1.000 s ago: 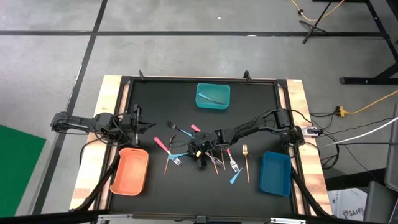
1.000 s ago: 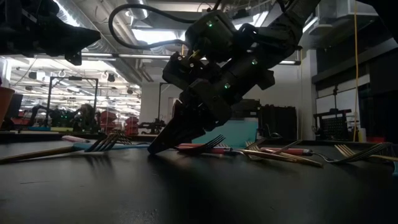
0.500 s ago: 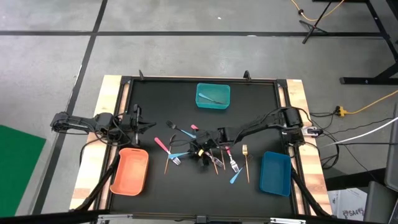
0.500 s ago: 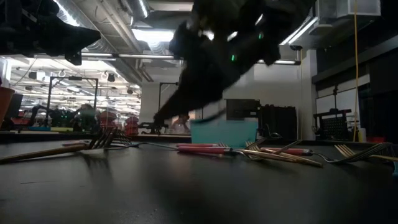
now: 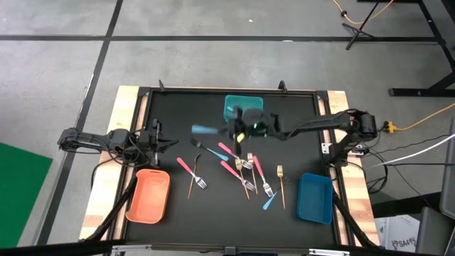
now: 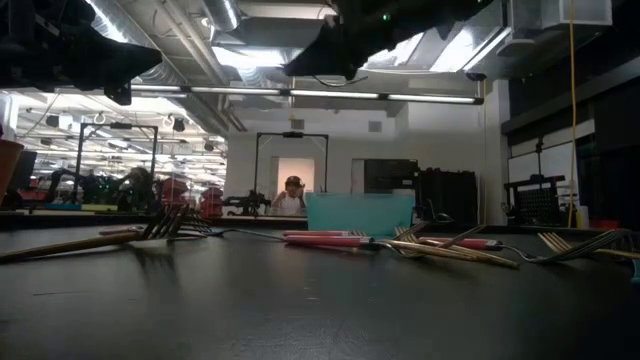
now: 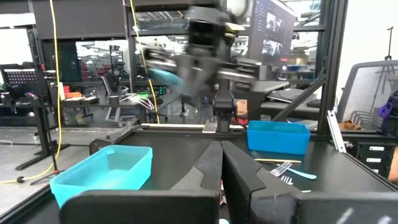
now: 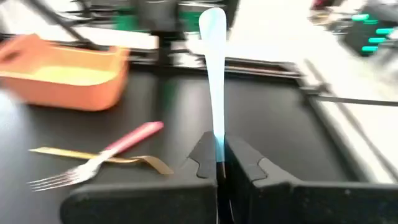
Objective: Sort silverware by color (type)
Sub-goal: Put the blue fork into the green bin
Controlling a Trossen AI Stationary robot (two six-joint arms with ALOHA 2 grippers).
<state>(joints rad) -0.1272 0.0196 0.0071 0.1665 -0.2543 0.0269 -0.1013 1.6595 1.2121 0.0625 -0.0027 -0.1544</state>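
Observation:
My right gripper (image 5: 229,130) hangs above the table just in front of the teal bin (image 5: 244,108), shut on a light-blue utensil (image 5: 206,129) whose handle points toward the table's left. The rest of the silverware (image 5: 245,171), pink, gold and blue handles, lies flat and scattered mid-table. A pink one (image 5: 183,166) and a gold fork (image 5: 193,183) lie further left. My left gripper (image 7: 221,167) waits shut at the table's left edge, touching nothing. My right gripper pinches one end of the light-blue utensil between its two fingers (image 8: 239,163). The handle (image 8: 214,74) sticks straight out past the fingertips, in line with them. The fingers hide the held end. The utensil is lifted clear of the table and roughly level.
An orange bin (image 5: 149,195) stands at the near left and a blue bin (image 5: 315,198) at the near right. The teal bin at the far middle holds a utensil. Bare black table lies between the pile and the left arm.
My right gripper has risen from the pile at mid-table and swung toward the far edge and the teal bin, tipping from a steep downward slant to nearer level. The light-blue utensil has gone with it, lifted clear. The other silverware stays where it lay.

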